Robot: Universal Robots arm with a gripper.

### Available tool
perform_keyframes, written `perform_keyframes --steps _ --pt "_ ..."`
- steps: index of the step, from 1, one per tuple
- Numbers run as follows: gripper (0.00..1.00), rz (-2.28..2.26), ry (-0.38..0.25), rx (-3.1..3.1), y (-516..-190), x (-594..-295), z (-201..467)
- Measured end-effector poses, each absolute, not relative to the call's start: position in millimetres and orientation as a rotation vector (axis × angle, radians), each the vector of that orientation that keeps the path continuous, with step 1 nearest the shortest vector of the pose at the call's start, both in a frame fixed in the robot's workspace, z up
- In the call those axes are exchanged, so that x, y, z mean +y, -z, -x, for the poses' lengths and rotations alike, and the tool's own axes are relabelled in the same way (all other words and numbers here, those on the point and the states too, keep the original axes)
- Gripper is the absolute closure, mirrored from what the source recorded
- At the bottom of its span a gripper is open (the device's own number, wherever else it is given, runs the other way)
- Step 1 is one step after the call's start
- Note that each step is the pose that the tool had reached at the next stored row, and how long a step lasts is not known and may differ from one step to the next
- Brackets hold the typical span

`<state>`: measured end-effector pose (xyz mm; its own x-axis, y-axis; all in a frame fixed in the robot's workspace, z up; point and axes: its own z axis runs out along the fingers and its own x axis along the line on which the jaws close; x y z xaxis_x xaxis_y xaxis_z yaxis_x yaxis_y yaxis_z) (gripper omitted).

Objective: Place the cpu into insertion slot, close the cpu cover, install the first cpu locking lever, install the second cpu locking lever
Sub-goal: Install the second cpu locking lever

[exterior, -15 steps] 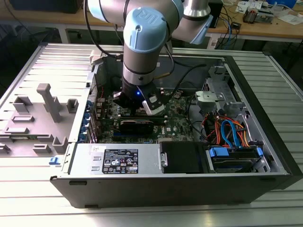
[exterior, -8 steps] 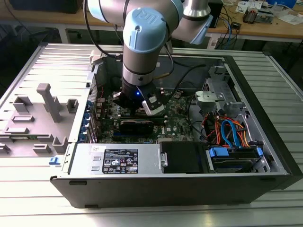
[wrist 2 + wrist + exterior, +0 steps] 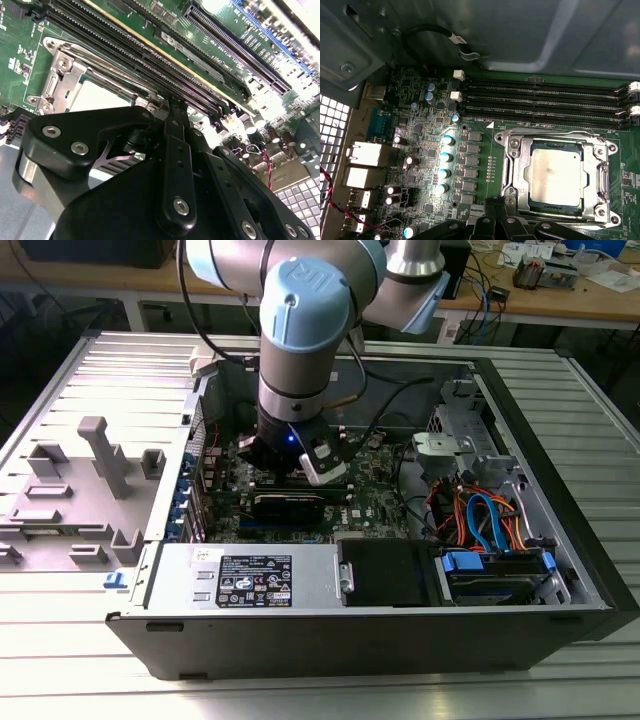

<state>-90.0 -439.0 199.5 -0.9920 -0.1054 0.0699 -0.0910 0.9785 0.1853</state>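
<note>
cpu (image 3: 554, 172): dull silvery metal top, smooth | cpu cover (image 3: 600, 175): bright bare metal frame (glossy in places) | gripper (image 3: 172, 112): matt black links, shiny screws | motherboard (image 3: 420, 150): glossy green

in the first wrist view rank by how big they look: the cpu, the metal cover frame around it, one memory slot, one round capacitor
Largest to smallest, by area as seen in the first wrist view:
1. cover frame
2. cpu
3. memory slot, longest but very narrow, so its place against the cpu is unsure
4. capacitor
</note>
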Motion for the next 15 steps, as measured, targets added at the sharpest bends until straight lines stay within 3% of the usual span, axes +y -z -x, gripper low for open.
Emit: perform_keyframes --steps 15 --pt "0.89 -0.151 0.272 -3.046 -219.7 -439.1 90.6"
